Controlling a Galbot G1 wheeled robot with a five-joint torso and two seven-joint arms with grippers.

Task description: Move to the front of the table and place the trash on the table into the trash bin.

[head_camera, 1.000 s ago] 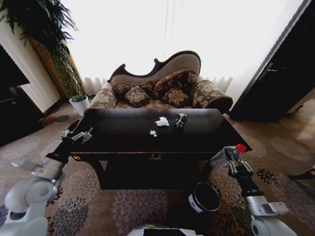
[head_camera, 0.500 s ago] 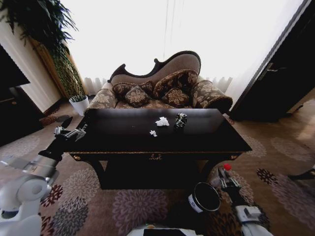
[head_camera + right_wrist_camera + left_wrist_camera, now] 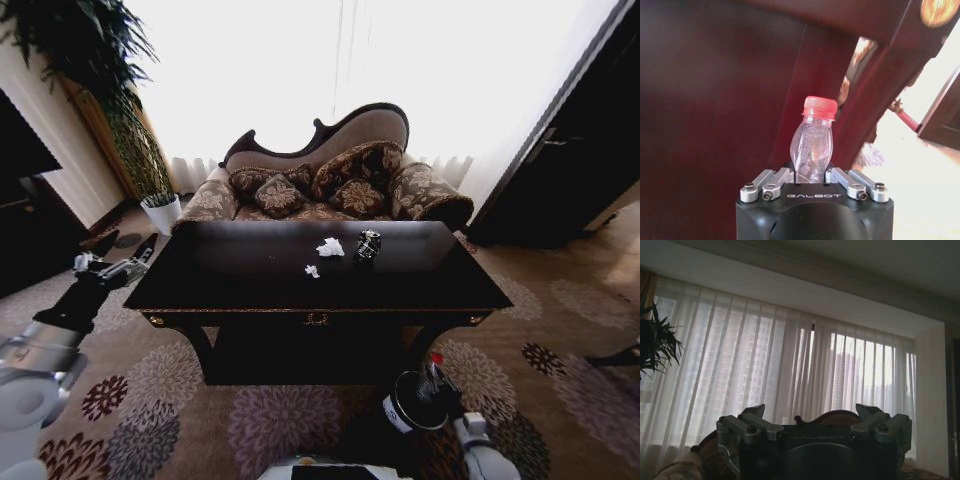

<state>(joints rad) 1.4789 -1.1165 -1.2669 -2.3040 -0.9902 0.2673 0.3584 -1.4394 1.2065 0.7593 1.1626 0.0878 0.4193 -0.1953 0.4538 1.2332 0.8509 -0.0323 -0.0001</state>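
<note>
My right gripper [image 3: 436,378] hangs low, over the right rim of the black trash bin [image 3: 412,402], in front of the table [image 3: 250,285]. It is shut on a clear bottle with a red cap [image 3: 812,147], which stands upright between the fingers of the right gripper [image 3: 811,176]. On the tabletop lie a crumpled white paper [image 3: 329,246], a small white scrap [image 3: 312,271] and a dark crushed can [image 3: 368,244]. The left gripper [image 3: 112,268] is off the table's left end, and the left wrist view shows it [image 3: 810,416] open and empty.
A patterned sofa [image 3: 330,180] stands right behind the table. A white plant pot [image 3: 160,212] and a tall plant sit at the back left, and a dark door [image 3: 565,170] at the right. Patterned carpet lies free around the bin.
The right gripper has come down with the bottle from beside the table's right front corner to the bin's rim. The left gripper has drawn back to the left, off the table's corner.
</note>
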